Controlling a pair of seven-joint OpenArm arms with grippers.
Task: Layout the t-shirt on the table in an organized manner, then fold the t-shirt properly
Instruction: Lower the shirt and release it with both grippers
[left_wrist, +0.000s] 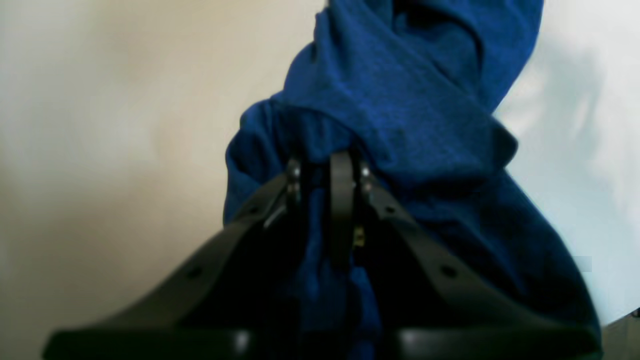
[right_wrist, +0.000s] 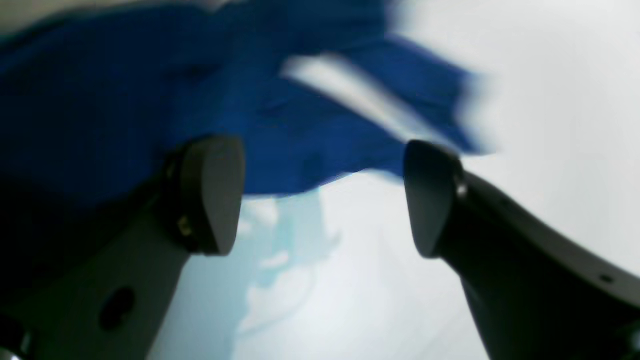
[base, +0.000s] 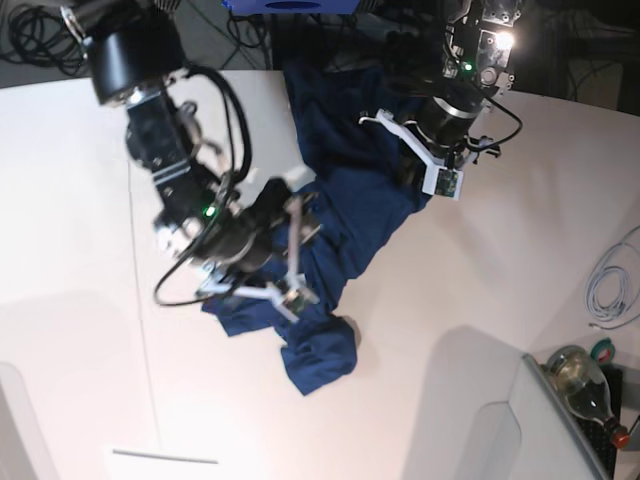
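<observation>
The dark navy t-shirt (base: 345, 215) lies crumpled on the white table (base: 500, 260), stretched from the far edge toward the near middle. My left gripper (base: 405, 160) is at its far right part. In the left wrist view the left gripper (left_wrist: 330, 175) is shut on a bunched fold of the t-shirt (left_wrist: 400, 100), which is lifted and twisted. My right gripper (base: 300, 225) hovers over the shirt's middle. In the blurred right wrist view the right gripper (right_wrist: 320, 200) is open and empty, with the t-shirt (right_wrist: 125, 100) just beyond the fingertips (right_wrist: 210, 195).
A bottle (base: 580, 375) and a white cable (base: 610, 290) lie at the right edge. Grey panels (base: 470, 400) sit at the near corners. A thin dark seam (base: 140, 300) runs down the left of the table. Cables (base: 30, 30) lie beyond the far edge.
</observation>
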